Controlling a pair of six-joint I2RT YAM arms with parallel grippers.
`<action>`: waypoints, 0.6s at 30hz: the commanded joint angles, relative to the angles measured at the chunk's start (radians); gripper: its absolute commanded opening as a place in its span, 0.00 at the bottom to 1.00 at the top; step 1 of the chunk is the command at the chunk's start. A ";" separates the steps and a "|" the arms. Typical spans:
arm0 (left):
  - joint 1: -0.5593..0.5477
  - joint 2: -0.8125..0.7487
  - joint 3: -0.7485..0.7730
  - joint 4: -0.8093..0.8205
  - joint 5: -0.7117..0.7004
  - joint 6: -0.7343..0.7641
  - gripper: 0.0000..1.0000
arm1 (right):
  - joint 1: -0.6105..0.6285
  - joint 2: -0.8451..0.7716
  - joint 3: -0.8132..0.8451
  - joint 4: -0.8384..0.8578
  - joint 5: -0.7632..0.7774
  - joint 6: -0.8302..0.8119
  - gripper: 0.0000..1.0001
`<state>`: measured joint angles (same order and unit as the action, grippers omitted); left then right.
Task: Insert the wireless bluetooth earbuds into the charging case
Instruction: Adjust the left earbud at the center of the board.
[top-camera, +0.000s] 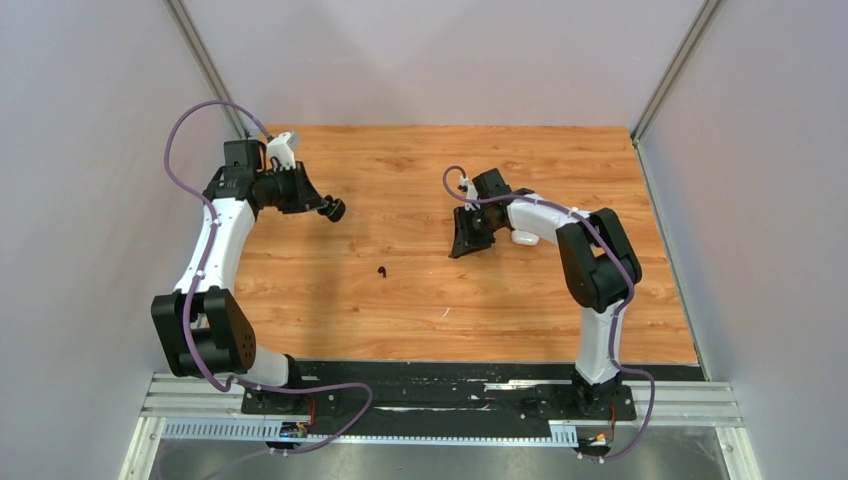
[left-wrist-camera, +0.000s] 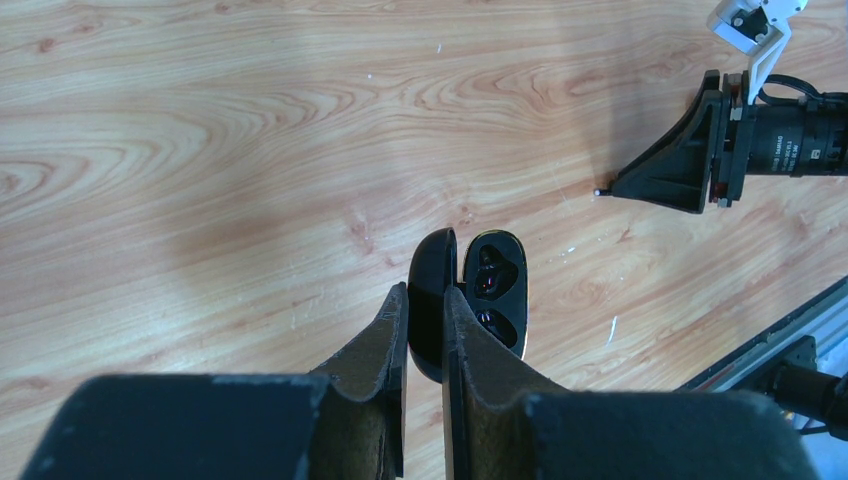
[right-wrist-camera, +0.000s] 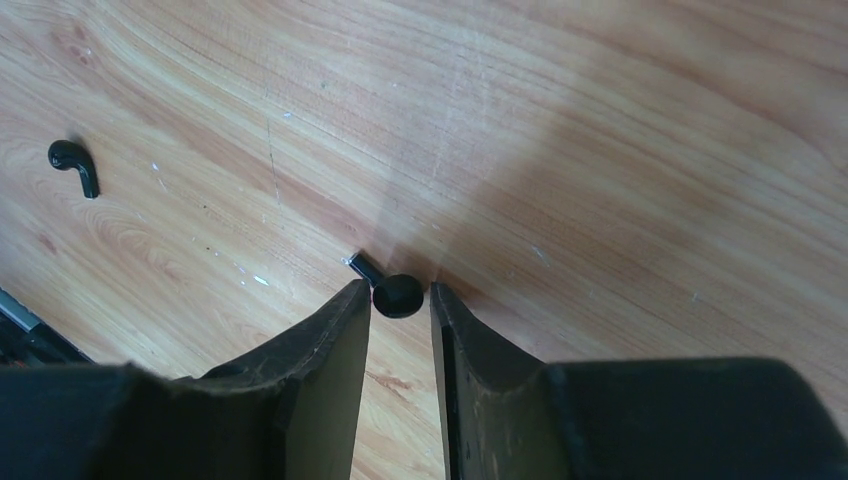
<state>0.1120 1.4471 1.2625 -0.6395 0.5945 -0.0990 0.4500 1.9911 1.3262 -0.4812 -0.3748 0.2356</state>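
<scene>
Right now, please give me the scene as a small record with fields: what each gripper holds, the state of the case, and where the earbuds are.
left gripper: shut on the lid of the charging case
charging case: black, lid open, sockets in view and seemingly empty
right gripper: part open around an earbud, not yet held, black
loose earbud: black, lying on the table, apart from both grippers
white object: beside the right arm, partly hidden, kind not clear
</scene>
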 joint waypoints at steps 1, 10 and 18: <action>0.007 -0.019 -0.003 0.016 0.016 0.016 0.00 | 0.024 0.010 0.016 -0.009 0.075 -0.002 0.33; 0.006 -0.014 -0.001 0.012 0.019 0.018 0.00 | 0.042 0.014 0.019 -0.011 0.096 -0.006 0.32; 0.007 -0.010 -0.002 0.006 0.021 0.021 0.00 | 0.042 0.001 0.001 -0.014 0.107 -0.007 0.29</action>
<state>0.1120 1.4471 1.2572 -0.6399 0.5945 -0.0978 0.4843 1.9907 1.3342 -0.4782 -0.3153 0.2344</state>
